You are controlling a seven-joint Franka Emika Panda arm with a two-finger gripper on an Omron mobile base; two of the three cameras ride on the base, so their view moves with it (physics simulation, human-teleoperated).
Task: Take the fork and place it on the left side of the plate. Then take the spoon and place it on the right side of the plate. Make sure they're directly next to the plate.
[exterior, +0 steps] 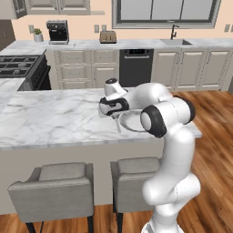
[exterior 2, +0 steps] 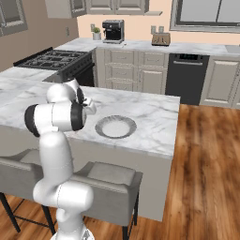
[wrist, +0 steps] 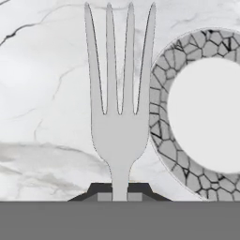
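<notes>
A marble island counter (exterior: 54, 118) is carrying the plate (exterior 2: 116, 127) near its right end. The gripper (wrist: 119, 190) is pinching the fork (wrist: 119, 93) by its handle, holding it just left of the plate's rim, tines pointing away from the hand.

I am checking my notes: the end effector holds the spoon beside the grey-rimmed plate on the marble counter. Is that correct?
Not quite. The end effector holds the fork, not a spoon: the hand view shows four tines. The rest stands: it is beside the grey-rimmed plate on the marble counter.
</notes>
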